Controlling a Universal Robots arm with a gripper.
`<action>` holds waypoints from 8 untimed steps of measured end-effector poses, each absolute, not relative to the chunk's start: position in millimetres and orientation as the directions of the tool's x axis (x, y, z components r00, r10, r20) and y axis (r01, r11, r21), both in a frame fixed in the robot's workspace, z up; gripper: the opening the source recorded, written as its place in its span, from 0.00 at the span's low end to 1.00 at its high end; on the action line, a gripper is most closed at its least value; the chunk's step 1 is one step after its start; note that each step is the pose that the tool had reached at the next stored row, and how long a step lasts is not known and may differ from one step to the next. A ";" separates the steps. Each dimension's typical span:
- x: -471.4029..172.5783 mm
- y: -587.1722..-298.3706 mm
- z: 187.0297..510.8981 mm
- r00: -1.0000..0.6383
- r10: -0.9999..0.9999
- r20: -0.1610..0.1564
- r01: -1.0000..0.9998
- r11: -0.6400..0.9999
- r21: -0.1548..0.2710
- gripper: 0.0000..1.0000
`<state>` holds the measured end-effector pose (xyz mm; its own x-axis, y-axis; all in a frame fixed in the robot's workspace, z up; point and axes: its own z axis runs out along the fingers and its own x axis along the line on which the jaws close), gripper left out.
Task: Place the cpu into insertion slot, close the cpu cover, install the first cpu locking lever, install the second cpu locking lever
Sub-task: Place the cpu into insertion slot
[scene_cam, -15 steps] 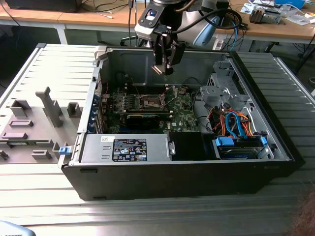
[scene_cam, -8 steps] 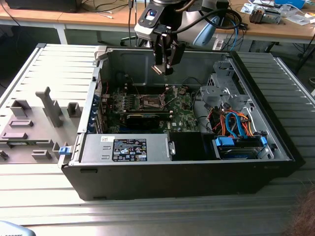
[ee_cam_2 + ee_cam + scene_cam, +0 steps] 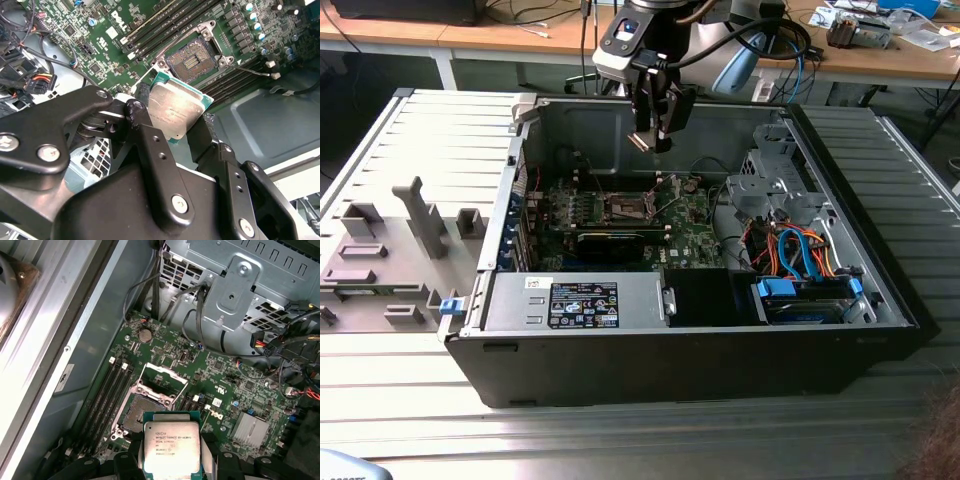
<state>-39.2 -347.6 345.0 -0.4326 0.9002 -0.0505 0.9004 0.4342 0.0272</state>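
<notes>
My gripper (image 3: pixel 651 140) hangs inside the open computer case, above the green motherboard, shut on the cpu (image 3: pixel 175 109). The cpu is a silvery square chip held by its edges between the black fingers (image 3: pixel 145 130). In the first wrist view the cpu (image 3: pixel 171 447) sits just short of the insertion slot (image 3: pixel 142 412), which lies bare with its contact field showing. The cpu cover (image 3: pixel 161 376) stands swung open at the slot's far side. The slot (image 3: pixel 192 60) is apart from the chip and beyond it in the second wrist view. In the exterior view the slot (image 3: pixel 625 208) lies well below the gripper.
Black memory slots (image 3: pixel 107 390) flank the socket. A thin lever (image 3: pixel 255 71) sticks out beside it. A grey drive cage (image 3: pixel 770 180) with coloured cables (image 3: pixel 800 255) fills the exterior view's right. A long black card (image 3: pixel 612 243) and the power supply (image 3: pixel 575 300) sit nearer the front wall.
</notes>
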 end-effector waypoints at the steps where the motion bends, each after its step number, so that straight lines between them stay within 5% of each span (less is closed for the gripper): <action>1: -39.2 -347.6 345.0 -0.432 0.900 -0.051 0.901 0.434 0.027 0.55; 8: -39.2 -347.6 344.9 -0.426 0.903 -0.050 0.903 0.428 0.027 0.55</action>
